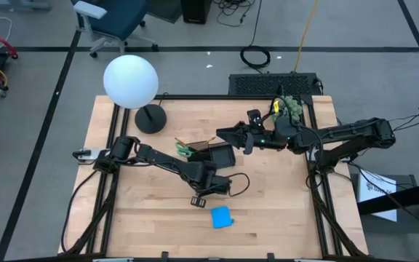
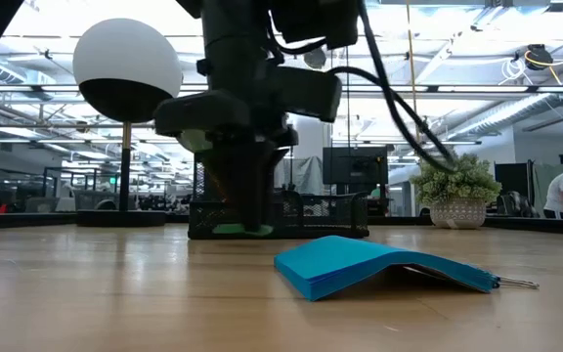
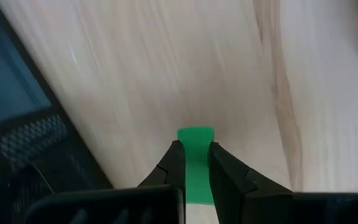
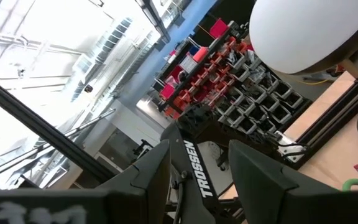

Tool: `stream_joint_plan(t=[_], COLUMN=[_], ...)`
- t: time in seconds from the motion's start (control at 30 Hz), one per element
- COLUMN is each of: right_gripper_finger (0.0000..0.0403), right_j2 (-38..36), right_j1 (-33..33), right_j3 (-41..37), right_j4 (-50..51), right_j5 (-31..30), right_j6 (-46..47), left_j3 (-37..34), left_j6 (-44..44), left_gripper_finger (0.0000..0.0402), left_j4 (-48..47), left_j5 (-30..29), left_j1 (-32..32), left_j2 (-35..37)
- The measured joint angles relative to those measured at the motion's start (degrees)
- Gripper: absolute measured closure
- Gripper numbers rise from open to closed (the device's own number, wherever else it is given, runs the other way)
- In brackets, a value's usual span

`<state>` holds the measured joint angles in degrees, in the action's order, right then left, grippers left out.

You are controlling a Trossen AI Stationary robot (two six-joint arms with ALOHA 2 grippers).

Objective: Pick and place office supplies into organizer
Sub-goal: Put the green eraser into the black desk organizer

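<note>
My left gripper (image 3: 196, 163) has its jaws pinching the tiny green piece (image 3: 196, 155) low over the counter (image 1: 151, 218), just beside the organizer (image 1: 221, 154). My right gripper (image 1: 226, 135) hangs above the organizer's far edge, tilted upward, jaws parted with nothing between them. Green-handled scissors (image 1: 185, 151) and pencils (image 1: 192, 143) stand in the organizer, sticking up out of it. The blue note pad (image 1: 221, 217) lies out on the counter, well apart. I judge the job partway: green piece next, pad after

White globe lamp (image 1: 130, 81) on round black base (image 1: 150, 118), potted plant (image 2: 456, 192) at table's far edge.
</note>
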<state>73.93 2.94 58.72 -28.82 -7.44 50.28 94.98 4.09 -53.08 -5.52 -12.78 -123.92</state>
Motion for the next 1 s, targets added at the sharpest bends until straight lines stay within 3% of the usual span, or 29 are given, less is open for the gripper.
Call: stream_joint_plan(t=[0.43,1.0], right_gripper_finger=[0.0252,0.0252], right_j2=[0.0,0.0], right_j1=[-1.5,-1.5], right_j3=[0.0,0.0], right_j4=[-0.1,-5.2], right_j5=[0.3,0.3], right_j6=[2.4,2.0], left_j3=[0.1,0.2], left_j6=[-3.1,-4.1], left_gripper_finger=[0.0366,0.0366], left_j4=[-2.1,-3.6], left_j5=[0.0,-4.8], left_j1=[-0.1,2.7], left_j2=[3.0,7.8])
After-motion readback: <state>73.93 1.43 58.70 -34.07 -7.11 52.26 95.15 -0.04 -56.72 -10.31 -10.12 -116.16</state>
